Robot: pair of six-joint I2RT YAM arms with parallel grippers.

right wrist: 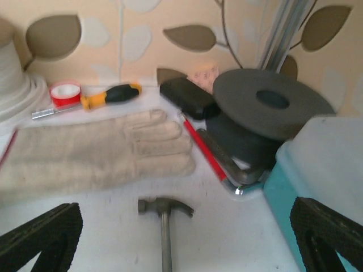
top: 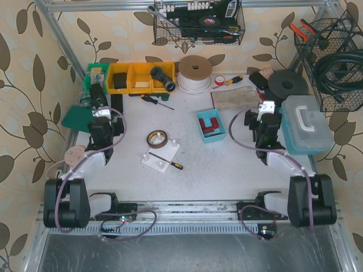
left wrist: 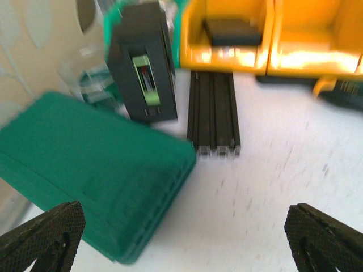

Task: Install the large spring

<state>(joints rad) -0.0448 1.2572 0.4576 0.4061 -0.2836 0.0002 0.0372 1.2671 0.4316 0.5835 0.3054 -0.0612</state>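
L gripper [left wrist: 184,245] spread wide, empty, by green plastic case [left wrist: 96,170]. R gripper [right wrist: 184,242] also wide, facing beige fabric glove [right wrist: 96,150]. Red spring-like parts [top: 211,126] lie in small blue tray [top: 199,120] mid-table, well apart from both.

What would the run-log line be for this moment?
left end effector: open, empty, near green case | right end effector: open, empty, near hammer | blue bin: red parts inside, none grasped

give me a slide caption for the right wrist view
Open right claw facing a hammer, with a work glove, screwdriver, red tape roll and black discs beyond, teal box at right.
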